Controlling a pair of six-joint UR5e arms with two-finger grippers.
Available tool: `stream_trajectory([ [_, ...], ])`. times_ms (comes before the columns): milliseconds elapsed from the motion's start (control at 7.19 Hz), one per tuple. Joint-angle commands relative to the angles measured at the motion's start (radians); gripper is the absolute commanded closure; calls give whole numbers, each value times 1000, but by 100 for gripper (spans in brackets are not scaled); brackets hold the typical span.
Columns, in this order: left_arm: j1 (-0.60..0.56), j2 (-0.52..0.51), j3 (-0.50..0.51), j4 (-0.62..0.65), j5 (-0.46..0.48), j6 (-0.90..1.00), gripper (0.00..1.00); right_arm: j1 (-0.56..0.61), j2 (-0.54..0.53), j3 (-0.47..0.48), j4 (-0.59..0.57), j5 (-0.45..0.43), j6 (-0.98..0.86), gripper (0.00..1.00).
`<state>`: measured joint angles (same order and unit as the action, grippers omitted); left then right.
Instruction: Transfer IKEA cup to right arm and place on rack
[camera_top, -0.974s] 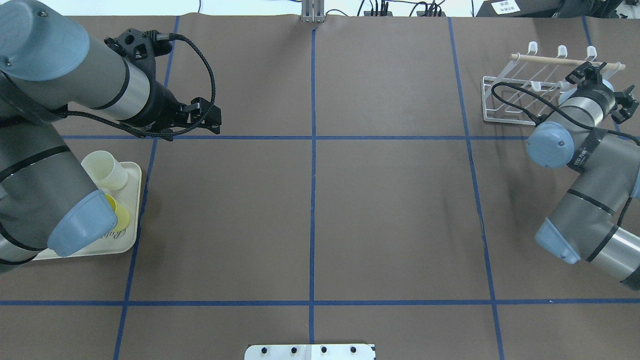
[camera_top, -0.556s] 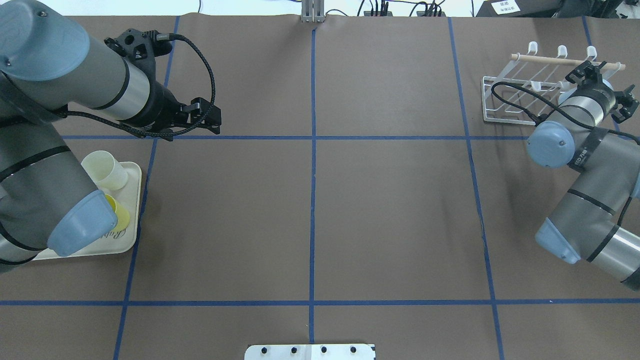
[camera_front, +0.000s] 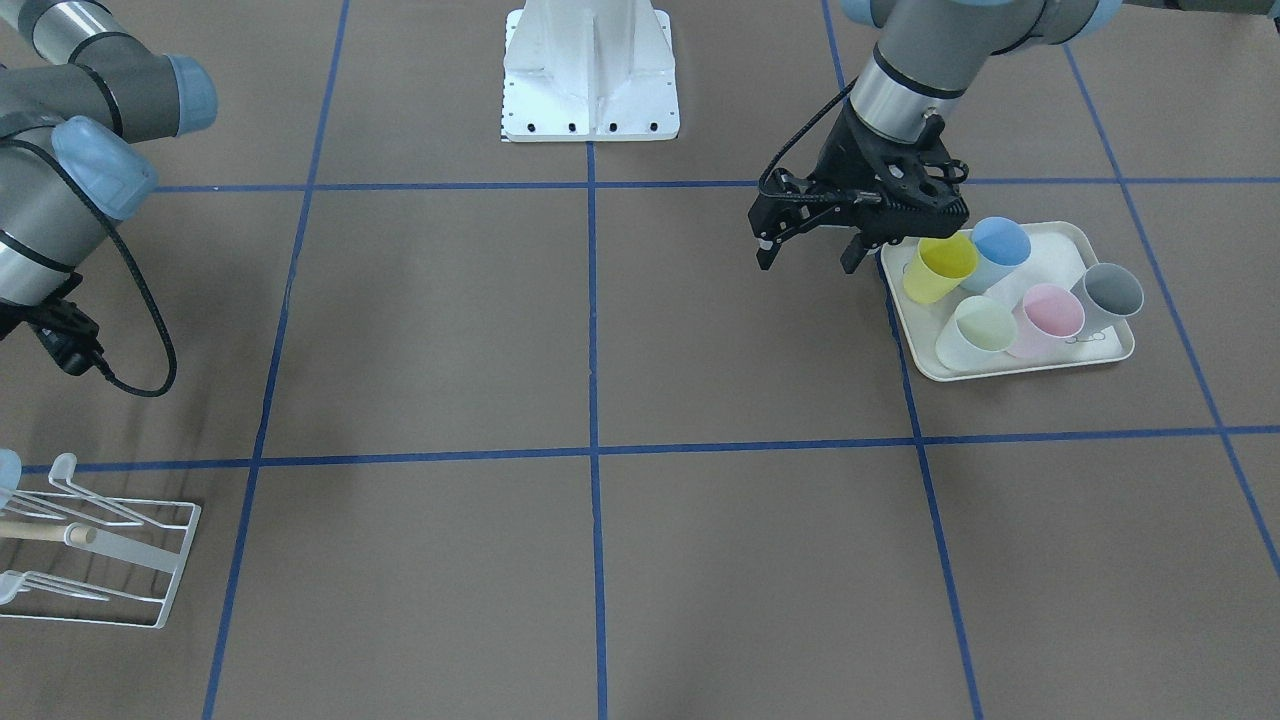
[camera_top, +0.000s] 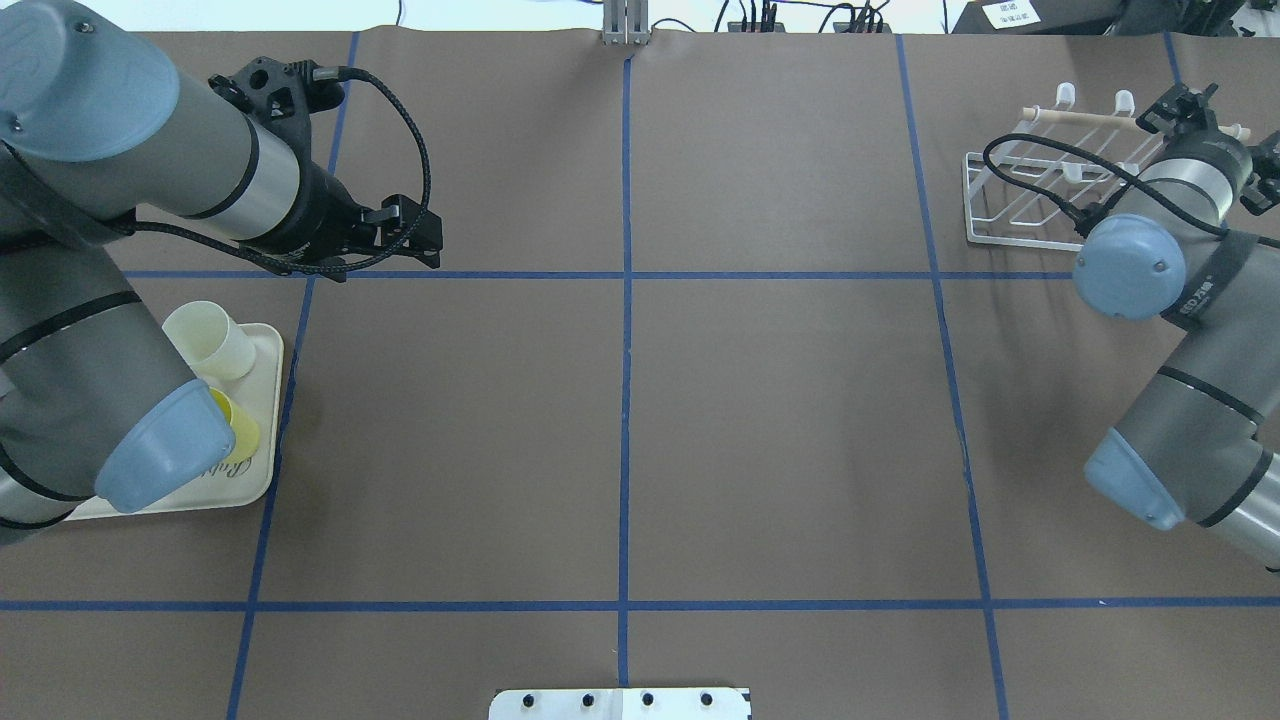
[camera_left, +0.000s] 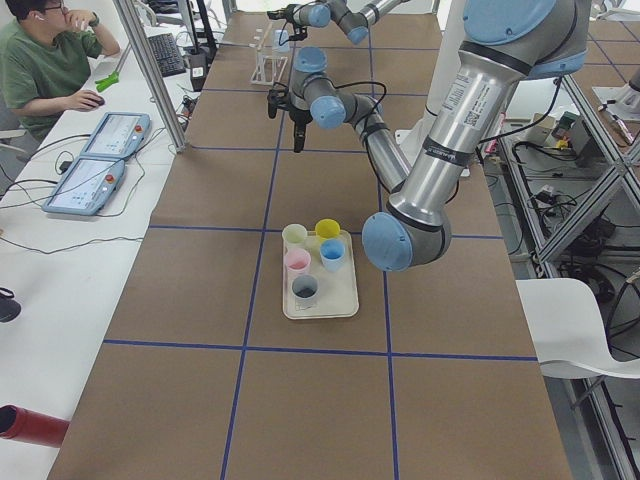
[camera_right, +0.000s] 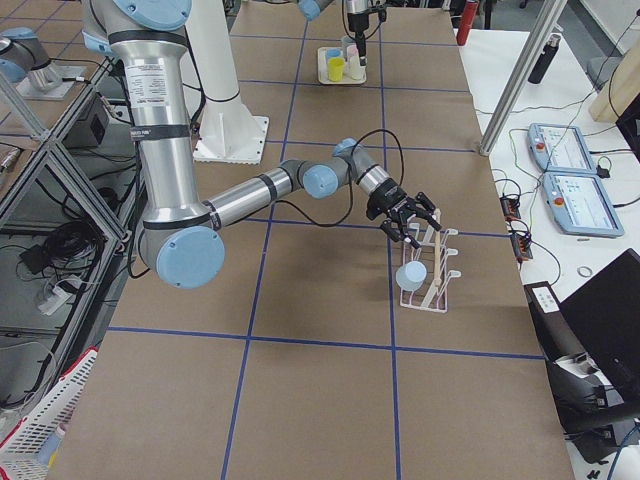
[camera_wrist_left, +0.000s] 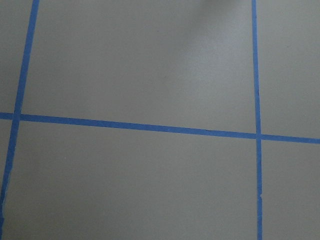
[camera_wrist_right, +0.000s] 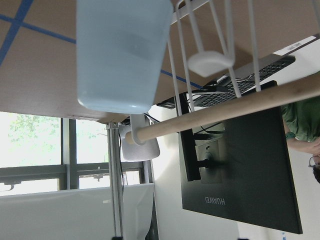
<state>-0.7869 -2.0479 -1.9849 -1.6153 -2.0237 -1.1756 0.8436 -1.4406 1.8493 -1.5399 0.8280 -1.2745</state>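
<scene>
Here's the picture: the light-blue IKEA cup (camera_wrist_right: 117, 55) is on the rack (camera_top: 1015, 241), apparently tipped bottom-up over one of the white prongs, just beside the wooden dowel (camera_wrist_right: 225, 112) and clear of the desk. The right arm (camera_top: 1130, 268) is stretched out to the rack with the right gripper (camera_right: 407, 218) just beside and above the cup. It holds nothing that I can make out, but only the side view shows it properly, and its jaws are apart. Across the desk, the left gripper (camera_front: 806, 260) hangs above bare brown paper beside the cream tray (camera_front: 1010, 372), jaws apart and empty. On the tray sit the yellow cup (camera_front: 940, 268), the blue cup (camera_front: 995, 250), the pale green cup (camera_front: 975, 330), the pink cup (camera_front: 1045, 318) and the grey cup (camera_front: 1105, 292). By my read the placing of this cup looks done. As for handling, these look like thin, light plastic tumblers, stiff enough but smooth and tapered, so likely slippery. I'd pinch across the wall near mid-height or just under the rim, squeezing gently. The risk now is a nudge: a cup that light could hop off its prong.
</scene>
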Motion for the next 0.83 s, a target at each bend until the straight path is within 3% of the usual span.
stream_trajectory([
  [0, 0, 0, -3, 2, -1, 1, 0, 55, 11, 85, 1, 162, 192, 19],
  [278, -5, 3, -23, 12, 9, 10, 0, 65, 16, 113, 80, 352, 561, 19],
  [695, -47, 21, -26, 31, 14, 93, 0, 63, 17, 105, 263, 550, 1090, 19],
])
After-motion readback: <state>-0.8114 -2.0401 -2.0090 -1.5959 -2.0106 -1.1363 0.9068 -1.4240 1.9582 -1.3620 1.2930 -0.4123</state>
